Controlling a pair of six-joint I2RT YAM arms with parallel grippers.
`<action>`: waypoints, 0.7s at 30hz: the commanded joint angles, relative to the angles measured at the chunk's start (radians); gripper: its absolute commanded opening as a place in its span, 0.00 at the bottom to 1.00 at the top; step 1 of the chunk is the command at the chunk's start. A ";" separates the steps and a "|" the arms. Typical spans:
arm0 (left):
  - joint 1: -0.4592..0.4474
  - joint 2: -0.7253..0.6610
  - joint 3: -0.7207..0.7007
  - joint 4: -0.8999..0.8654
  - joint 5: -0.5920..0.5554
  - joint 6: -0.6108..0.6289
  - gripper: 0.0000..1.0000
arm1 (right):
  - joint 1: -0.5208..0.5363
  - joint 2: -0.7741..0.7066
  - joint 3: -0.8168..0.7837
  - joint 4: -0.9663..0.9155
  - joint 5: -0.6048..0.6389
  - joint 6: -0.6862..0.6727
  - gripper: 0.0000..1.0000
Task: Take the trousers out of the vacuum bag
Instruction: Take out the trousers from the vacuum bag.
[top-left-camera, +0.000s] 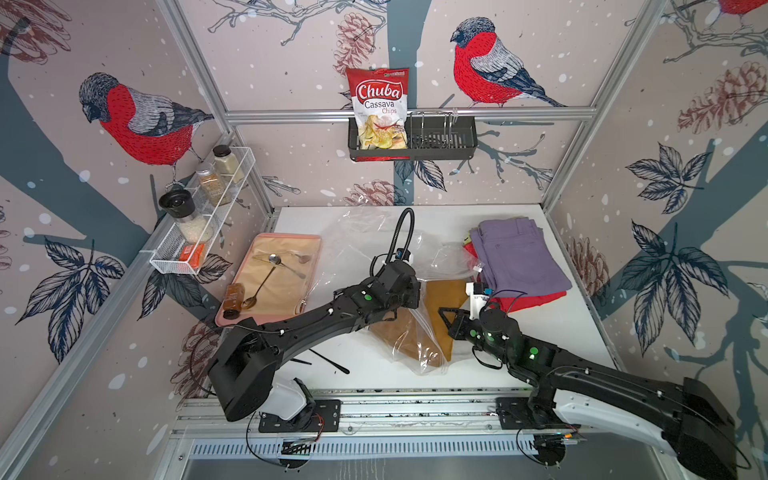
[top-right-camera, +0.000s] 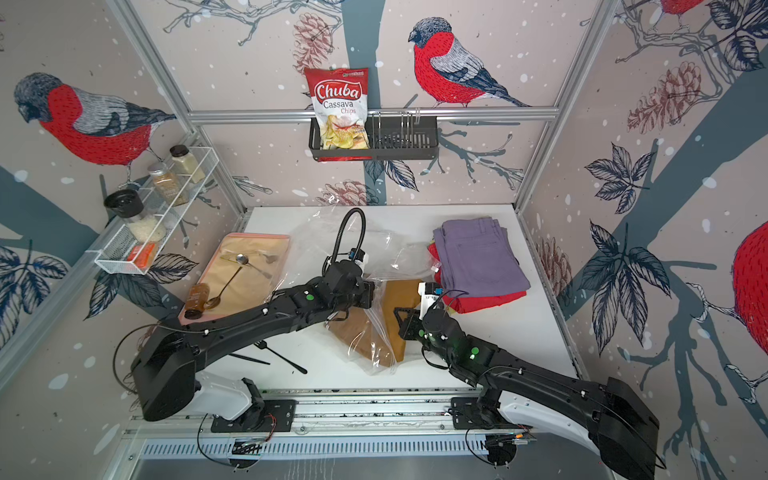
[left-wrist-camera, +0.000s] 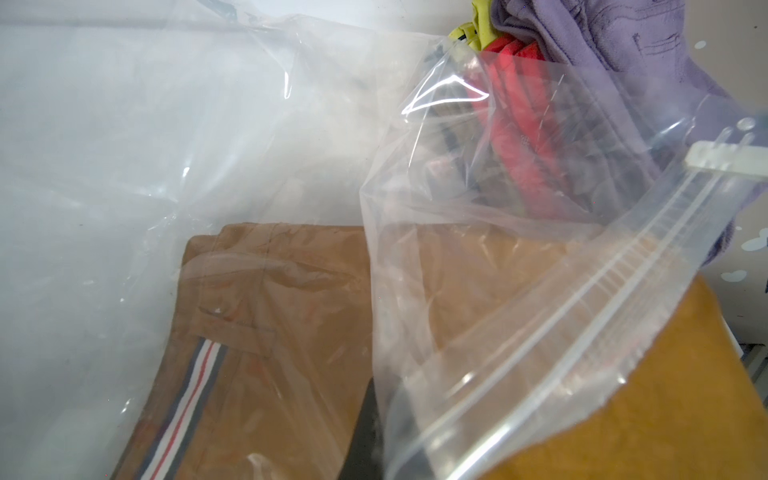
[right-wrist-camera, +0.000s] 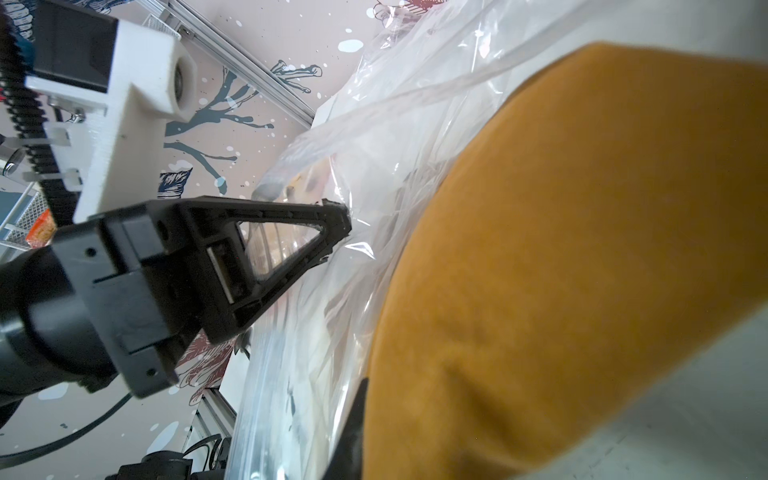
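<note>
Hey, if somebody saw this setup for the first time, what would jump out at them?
Probably the clear vacuum bag crumpled in the middle of the table, with mustard-brown trousers poking out of its mouth. Next, the folded stack topped by purple trousers at the table's far right, and the red chips packet standing in a black basket on the back wall.

Left arm (top-left-camera: 307, 320), right arm (top-left-camera: 602, 370): matte black segments, white base shells (top-left-camera: 286, 399), bolted black base plates (top-left-camera: 328, 415), green joint lights (top-left-camera: 367, 297), ribbed hose (right-wrist-camera: 29, 137), white camera mount (right-wrist-camera: 124, 104).
</note>
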 joint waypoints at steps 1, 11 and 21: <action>0.004 0.007 -0.003 0.032 -0.013 0.000 0.00 | 0.010 -0.018 0.019 0.039 0.023 -0.025 0.00; 0.011 0.036 0.003 0.043 -0.005 0.006 0.00 | 0.048 -0.075 0.031 -0.020 0.050 -0.039 0.00; 0.031 0.093 0.051 0.017 0.014 0.016 0.00 | 0.088 -0.245 0.012 -0.163 0.133 -0.020 0.00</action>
